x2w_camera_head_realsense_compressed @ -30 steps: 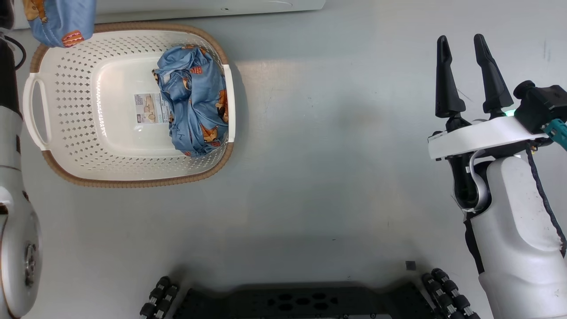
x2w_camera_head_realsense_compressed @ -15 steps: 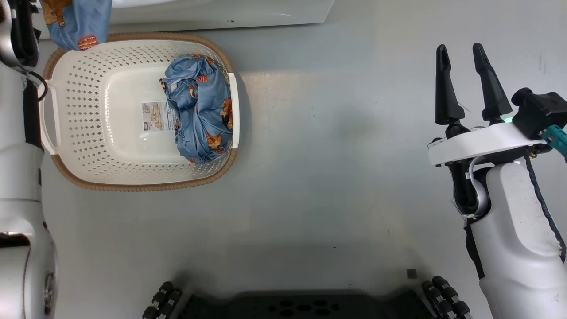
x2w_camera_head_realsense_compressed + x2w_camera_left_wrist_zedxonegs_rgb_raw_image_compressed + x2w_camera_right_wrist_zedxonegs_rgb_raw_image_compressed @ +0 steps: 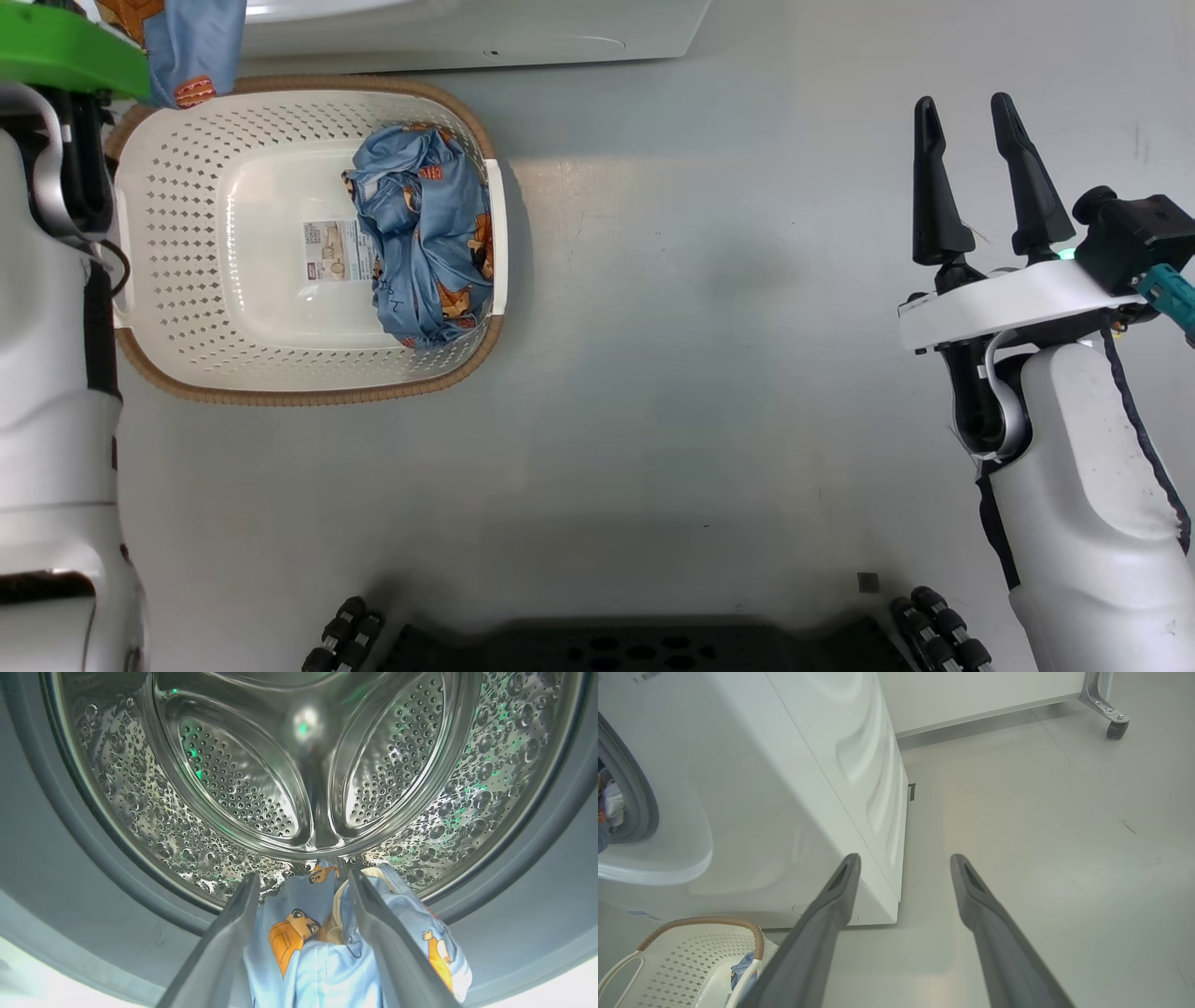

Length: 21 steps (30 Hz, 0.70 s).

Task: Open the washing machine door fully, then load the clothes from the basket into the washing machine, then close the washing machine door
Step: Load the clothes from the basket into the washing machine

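Step in hand: we judge this to be the loading step. The washing machine door must be swung out of the way, since our left gripper looks straight into the steel drum.
Left gripper: fingers spread wide, not pinching. One of the clothes lies loose between and beneath them at 6 o'clock of the left wrist view, at the drum's lip.
Right gripper: fingers apart and holding nothing, at 3 o'clock of the head view, well clear of the work.
Clothes left: a second blue bundle sits in the basket, against its 3 o'clock wall. The basket is at 10 o'clock of the head view, just before the washing machine.
Next move: we think the garment needs nudging deeper, because part of it hangs outside the lip. Then we draw the arm back without snagging it and reach down for the bundle.
Risk: the cloth may cling to a finger and trail out.
Surface: smooth pale grey floor with faint scuffs.
Room: a white wall panel and a castor leg at 1 o'clock of the right wrist view.
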Motion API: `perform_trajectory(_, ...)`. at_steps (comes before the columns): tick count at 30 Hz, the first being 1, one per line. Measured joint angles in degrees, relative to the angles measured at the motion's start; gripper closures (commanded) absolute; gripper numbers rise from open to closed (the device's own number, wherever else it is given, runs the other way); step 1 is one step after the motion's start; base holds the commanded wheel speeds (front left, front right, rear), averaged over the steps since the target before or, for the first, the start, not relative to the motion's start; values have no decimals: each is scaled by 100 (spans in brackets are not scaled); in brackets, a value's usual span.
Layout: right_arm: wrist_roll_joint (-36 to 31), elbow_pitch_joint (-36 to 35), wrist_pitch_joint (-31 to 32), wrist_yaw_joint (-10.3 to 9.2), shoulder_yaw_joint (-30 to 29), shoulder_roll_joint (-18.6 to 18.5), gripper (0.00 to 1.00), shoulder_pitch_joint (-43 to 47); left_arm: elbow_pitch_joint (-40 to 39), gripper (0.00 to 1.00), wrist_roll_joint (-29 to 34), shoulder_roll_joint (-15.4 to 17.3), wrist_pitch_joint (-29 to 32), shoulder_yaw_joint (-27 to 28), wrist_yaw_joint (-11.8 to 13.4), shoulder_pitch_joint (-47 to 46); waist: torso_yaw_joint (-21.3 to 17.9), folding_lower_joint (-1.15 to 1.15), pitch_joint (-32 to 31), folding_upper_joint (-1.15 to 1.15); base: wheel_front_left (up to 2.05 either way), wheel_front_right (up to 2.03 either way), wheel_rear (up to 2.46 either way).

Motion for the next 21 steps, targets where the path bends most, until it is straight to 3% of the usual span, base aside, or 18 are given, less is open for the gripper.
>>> perform_trajectory(21, 1, 16, 0, 0, 47, -63, 0, 3, -1274, 0, 15, -246, 0, 464, 154, 1976, -4, 0, 42, 0, 0, 0, 0)
